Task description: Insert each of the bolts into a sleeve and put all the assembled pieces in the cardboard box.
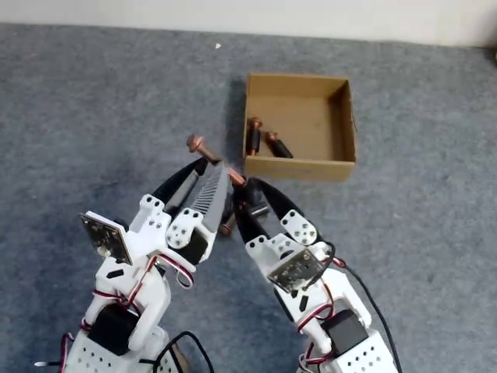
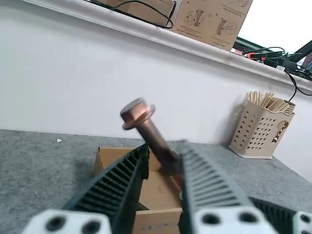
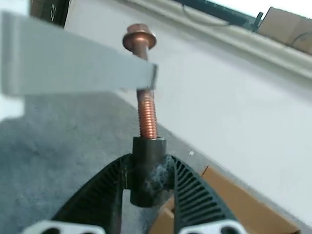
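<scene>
Grey carpet, beige stick holder

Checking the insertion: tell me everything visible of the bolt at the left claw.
The bolt looks copper-coloured metal, with flanged hex head and threaded shank. It is tilted above the table, the left claw closing around its mid shank. Its tip sits in the dark sleeve that the right claw grips.

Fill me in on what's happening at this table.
The left tool is closing around the shank of a copper bolt, head up. The right tool grips a black sleeve, and the bolt's threaded end stands in the sleeve's open top. Two assembled pieces already lie in the cardboard box.
</scene>
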Controlling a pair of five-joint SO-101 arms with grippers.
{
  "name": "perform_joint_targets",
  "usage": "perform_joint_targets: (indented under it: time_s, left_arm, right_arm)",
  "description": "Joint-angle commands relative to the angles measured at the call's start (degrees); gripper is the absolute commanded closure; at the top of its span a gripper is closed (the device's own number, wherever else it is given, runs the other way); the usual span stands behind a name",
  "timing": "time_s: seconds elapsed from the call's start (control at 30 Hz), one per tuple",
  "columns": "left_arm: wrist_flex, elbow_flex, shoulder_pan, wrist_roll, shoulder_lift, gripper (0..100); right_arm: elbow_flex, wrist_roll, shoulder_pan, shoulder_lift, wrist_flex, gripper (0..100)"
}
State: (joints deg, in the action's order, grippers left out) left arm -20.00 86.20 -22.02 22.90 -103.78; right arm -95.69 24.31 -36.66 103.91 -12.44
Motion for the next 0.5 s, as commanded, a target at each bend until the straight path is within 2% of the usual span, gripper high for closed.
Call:
perform_joint_targets:
  time_s: [0.0,0.4,0.47]
  left_arm:
    - [1.76,-0.31,-0.92,0.62,-0.66,96]
    - [1.67,-0.48,-1.01,0.53,-0.66,96]
    - [1.58,-0.48,-1.01,0.53,-0.66,92]
  right_arm:
    - [-6.81,0.35,-1.45,1.27,-0.04,99.3]
    - [-6.81,0.35,-1.27,1.27,0.40,99.3]
    - [-6.64,0.35,-1.27,1.27,1.54,99.3]
